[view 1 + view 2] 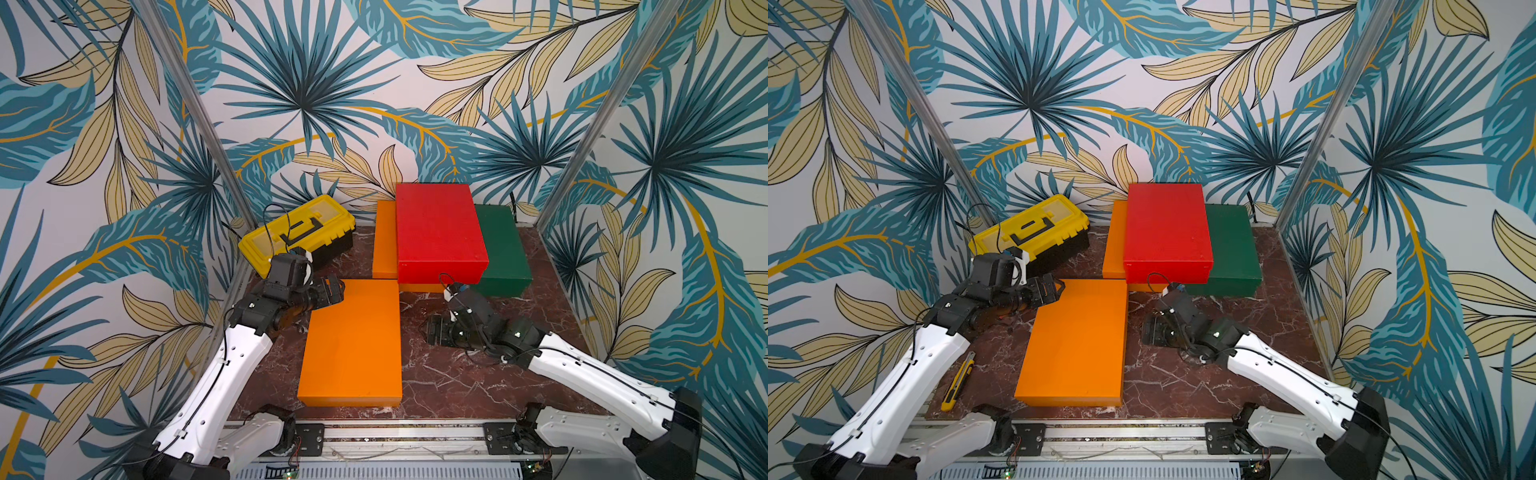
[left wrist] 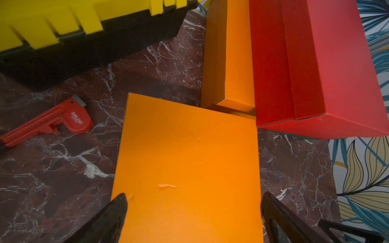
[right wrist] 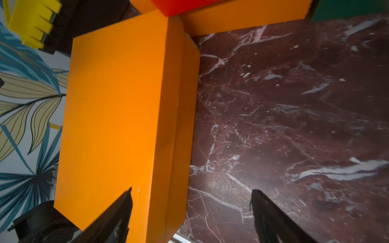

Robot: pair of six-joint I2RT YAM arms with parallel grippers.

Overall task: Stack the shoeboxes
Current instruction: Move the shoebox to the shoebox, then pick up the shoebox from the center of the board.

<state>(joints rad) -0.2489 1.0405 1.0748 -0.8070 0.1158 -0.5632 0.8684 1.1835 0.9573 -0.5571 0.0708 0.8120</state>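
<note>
Left claw (image 1: 336, 290) and right claw (image 1: 430, 331) are open and empty beside the front orange box (image 1: 353, 345). Next they probably must squeeze and lift it.

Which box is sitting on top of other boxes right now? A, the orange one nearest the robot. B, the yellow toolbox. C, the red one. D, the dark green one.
C: in both top views the red box lies raised over the far orange box, whose edge shows beneath it, and overlaps the green box.

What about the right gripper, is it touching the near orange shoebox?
Apart: both top views show bare marble tabletop between the right gripper and the near orange shoebox.
</note>
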